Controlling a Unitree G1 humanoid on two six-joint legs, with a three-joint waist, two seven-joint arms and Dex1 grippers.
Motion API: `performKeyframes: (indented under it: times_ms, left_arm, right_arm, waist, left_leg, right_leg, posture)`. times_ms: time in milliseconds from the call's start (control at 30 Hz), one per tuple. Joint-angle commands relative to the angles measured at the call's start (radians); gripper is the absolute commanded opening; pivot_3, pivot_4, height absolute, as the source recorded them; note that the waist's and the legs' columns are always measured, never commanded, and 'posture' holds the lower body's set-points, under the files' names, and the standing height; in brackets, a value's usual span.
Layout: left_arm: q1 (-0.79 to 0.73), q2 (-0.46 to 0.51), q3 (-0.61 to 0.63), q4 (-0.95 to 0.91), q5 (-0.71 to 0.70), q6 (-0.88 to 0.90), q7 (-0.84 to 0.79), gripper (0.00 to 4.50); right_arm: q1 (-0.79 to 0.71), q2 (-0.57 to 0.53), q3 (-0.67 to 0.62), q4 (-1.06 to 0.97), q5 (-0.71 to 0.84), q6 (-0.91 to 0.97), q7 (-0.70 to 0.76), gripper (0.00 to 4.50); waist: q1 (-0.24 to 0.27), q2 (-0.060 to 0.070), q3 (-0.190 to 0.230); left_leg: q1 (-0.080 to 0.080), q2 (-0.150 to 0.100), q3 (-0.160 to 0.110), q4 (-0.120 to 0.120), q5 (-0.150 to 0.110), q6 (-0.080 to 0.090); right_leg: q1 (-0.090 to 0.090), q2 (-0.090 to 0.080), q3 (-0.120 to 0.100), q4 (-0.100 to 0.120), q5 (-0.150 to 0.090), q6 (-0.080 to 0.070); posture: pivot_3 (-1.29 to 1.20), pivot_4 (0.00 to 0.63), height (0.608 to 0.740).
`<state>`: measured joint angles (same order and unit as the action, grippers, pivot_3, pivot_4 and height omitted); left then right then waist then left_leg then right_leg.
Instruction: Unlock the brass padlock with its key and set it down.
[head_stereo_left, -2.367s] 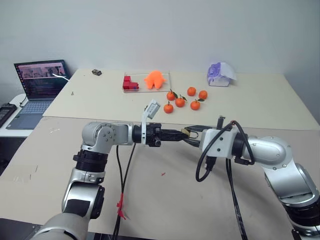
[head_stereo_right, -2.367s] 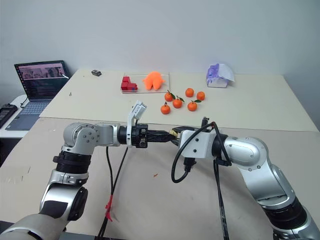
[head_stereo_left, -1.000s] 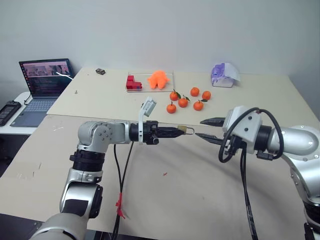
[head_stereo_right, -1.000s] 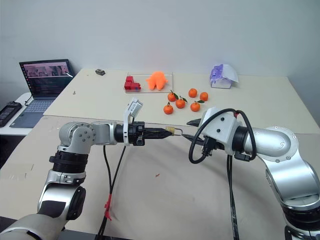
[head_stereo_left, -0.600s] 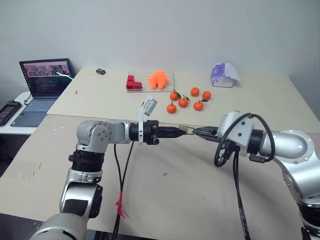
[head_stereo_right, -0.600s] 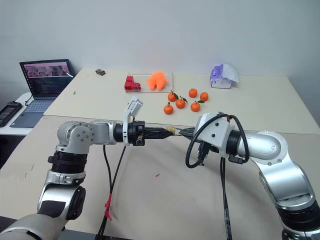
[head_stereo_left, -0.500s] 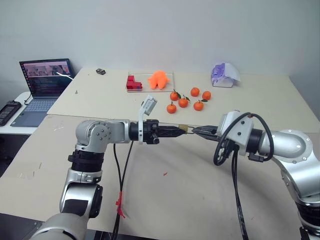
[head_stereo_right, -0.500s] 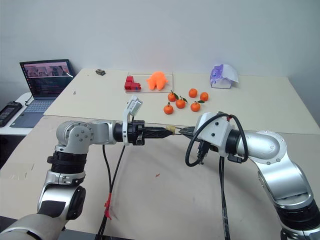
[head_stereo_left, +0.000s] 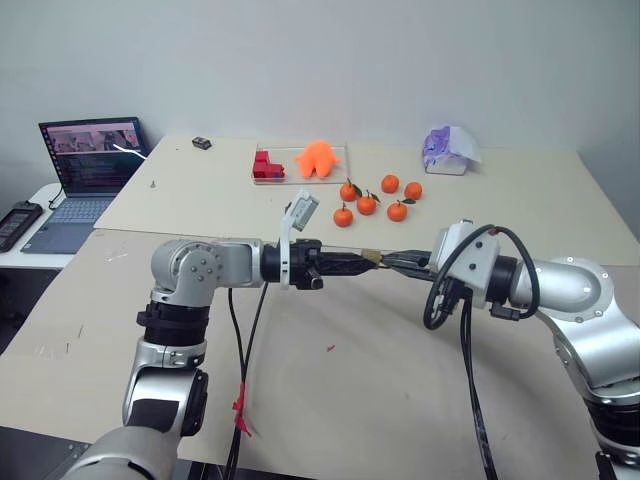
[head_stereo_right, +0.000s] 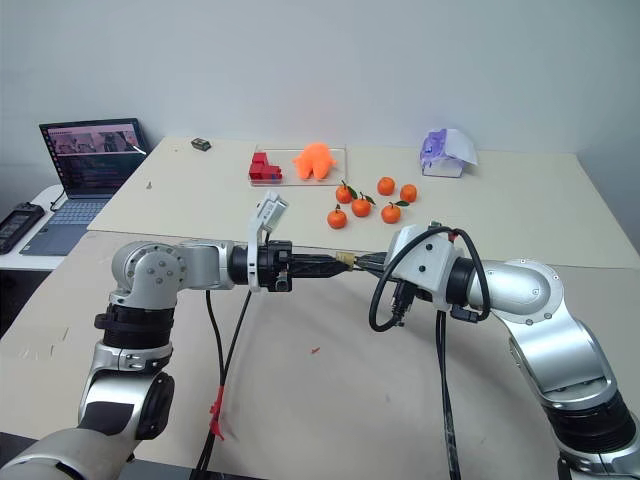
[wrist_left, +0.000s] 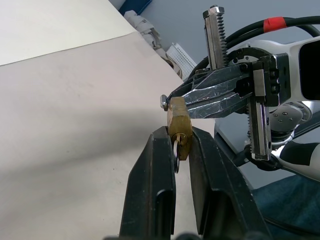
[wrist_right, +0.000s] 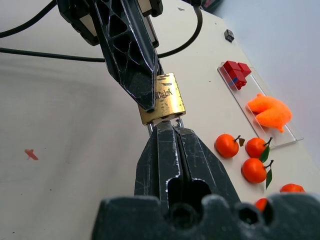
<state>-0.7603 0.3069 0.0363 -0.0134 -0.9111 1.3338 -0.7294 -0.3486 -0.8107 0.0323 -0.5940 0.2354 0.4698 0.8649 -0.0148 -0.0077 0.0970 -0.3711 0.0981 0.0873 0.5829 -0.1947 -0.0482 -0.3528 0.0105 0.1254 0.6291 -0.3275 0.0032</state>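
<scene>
The brass padlock (wrist_right: 162, 100) is held above the bench (head_stereo_left: 520, 200) by the left claw (wrist_left: 179, 145). Its shackle end is at the tips of the right claw (wrist_right: 167, 127), jaws closed. Oranges (head_stereo_left: 375, 200) lie at 12 o'clock beyond it.

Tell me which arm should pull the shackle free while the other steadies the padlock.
Right, probably. The right gripper has its shut tips at the shackle end of the brass padlock, while the left gripper clamps the brass body and can hold it steady.
</scene>
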Motion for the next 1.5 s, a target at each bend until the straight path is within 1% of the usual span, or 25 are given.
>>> performKeyframes:
  times_ms: [33, 167, 233, 400, 633, 1000, 1267, 1400, 1500]
  left_arm:
    - [-0.003, -0.003, 0.022, -0.047, -0.045, 0.006, -0.01, 0.0]
    - [0.004, 0.005, 0.02, -0.055, -0.046, 0.007, -0.014, 0.0]
    - [0.007, 0.005, 0.02, -0.058, -0.047, 0.006, -0.012, 0.0]
    - [0.015, 0.006, 0.022, -0.069, -0.059, 0.004, 0.0, 0.0]
    - [0.025, 0.013, 0.033, -0.083, -0.07, 0.007, 0.014, 0.0]
    - [0.011, 0.025, 0.027, -0.071, -0.078, -0.001, 0.014, 0.0]
    - [0.004, 0.029, 0.019, -0.06, -0.072, -0.01, 0.003, 0.0]
    - [0.001, 0.028, 0.014, -0.059, -0.07, -0.014, -0.002, 0.0]
    - [0.007, 0.037, 0.018, -0.061, -0.069, -0.011, -0.002, 0.0]
  right_arm:
    - [-0.027, -0.01, -0.007, 0.014, -0.017, -0.029, -0.004, 0.04]
    - [-0.048, -0.013, -0.017, 0.088, -0.006, -0.058, 0.021, 0.04]
    - [-0.084, -0.018, -0.033, 0.148, 0.014, -0.062, 0.044, 0.04]
    - [-0.129, -0.007, -0.032, 0.22, 0.025, -0.076, 0.062, 0.04]
    - [-0.114, 0.018, -0.002, 0.217, 0.025, -0.082, 0.066, 0.04]
    - [-0.047, 0.051, 0.02, 0.136, 0.062, -0.016, 0.063, 0.04]
    - [0.001, 0.051, 0.019, 0.118, 0.06, -0.02, 0.057, 0.04]
    - [0.056, 0.027, 0.009, 0.125, 0.049, -0.034, 0.071, 0.04]
    - [0.101, -0.017, -0.03, 0.189, 0.027, -0.079, 0.09, 0.04]
  waist:
    - [0.0, 0.0, 0.0]
    - [-0.001, 0.0, 0.0]
    - [0.0, 0.0, 0.0]
    - [0.0, 0.0, 0.0]
    - [0.0, 0.0, 0.0]
    - [0.001, 0.001, 0.0]
    - [0.001, 0.001, 0.0]
    - [0.001, 0.001, 0.0]
    - [0.003, 0.0, 0.0]
  left_leg:
    - [0.0, 0.0, 0.0, 0.0, 0.0, 0.0]
    - [0.0, 0.0, 0.0, 0.0, 0.0, 0.0]
    - [0.0, 0.0, 0.0, 0.0, 0.0, 0.0]
    - [0.0, 0.0, 0.0, 0.001, 0.0, 0.0]
    - [0.0, 0.0, 0.0, 0.003, 0.0, -0.001]
    - [-0.001, 0.0, 0.0, 0.004, 0.0, -0.001]
    - [-0.001, 0.0, -0.001, 0.004, 0.0, 0.0]
    - [-0.001, 0.0, -0.001, 0.004, 0.0, 0.0]
    - [-0.001, 0.0, -0.001, 0.004, 0.0, 0.0]
  right_leg:
    - [0.0, 0.0, 0.0, 0.0, 0.0, 0.0]
    - [0.0, 0.0, 0.0, 0.0, 0.0, 0.0]
    - [0.0, 0.0, 0.0, 0.0, 0.0, 0.0]
    - [0.0, 0.0, 0.0, 0.0, 0.0, 0.0]
    - [0.001, 0.0, 0.0, 0.0, 0.0, 0.0]
    - [0.001, 0.0, 0.0, 0.0, 0.0, 0.0]
    - [0.001, 0.0, 0.0, 0.0, 0.0, 0.0]
    - [0.001, 0.0, -0.001, 0.0, 0.0, 0.0]
    - [0.001, 0.0, -0.001, 0.0, 0.0, 0.0]
  posture:
    - [0.0, 0.15, 0.723]
    - [0.0, 0.15, 0.723]
    - [0.0, 0.15, 0.723]
    - [0.0, 0.15, 0.723]
    - [0.0, 0.15, 0.723]
    - [0.0, 0.15, 0.723]
    - [0.0, 0.15, 0.723]
    - [0.0, 0.15, 0.723]
    - [0.0, 0.15, 0.723]
